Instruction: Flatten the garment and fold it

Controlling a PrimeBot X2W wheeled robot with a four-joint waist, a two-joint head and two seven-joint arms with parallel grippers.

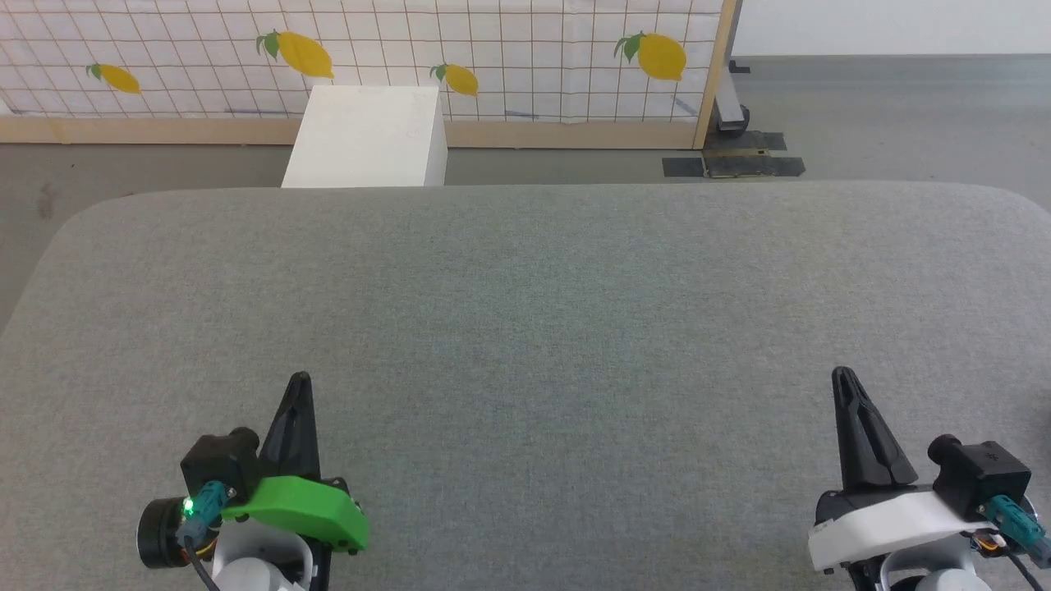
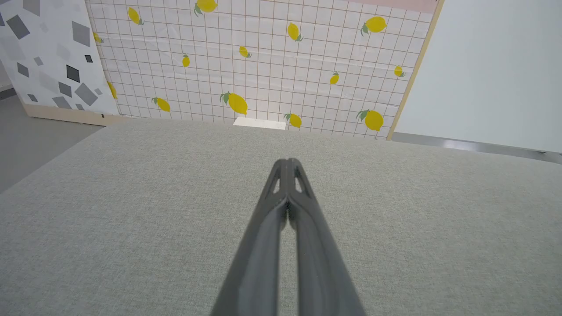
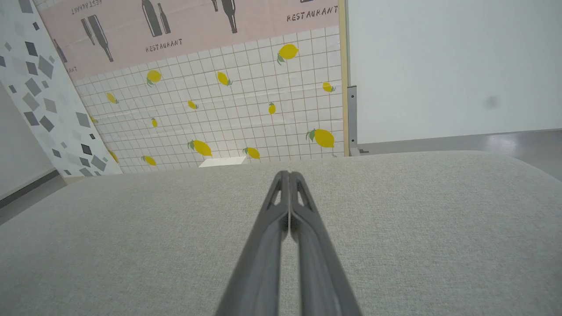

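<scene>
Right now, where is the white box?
In the head view the white box stands just beyond the far edge of the grey table, left of centre, in front of the lemon-print panel.

left claw: black, green cover | right claw: black, white cover, teal plug
</scene>
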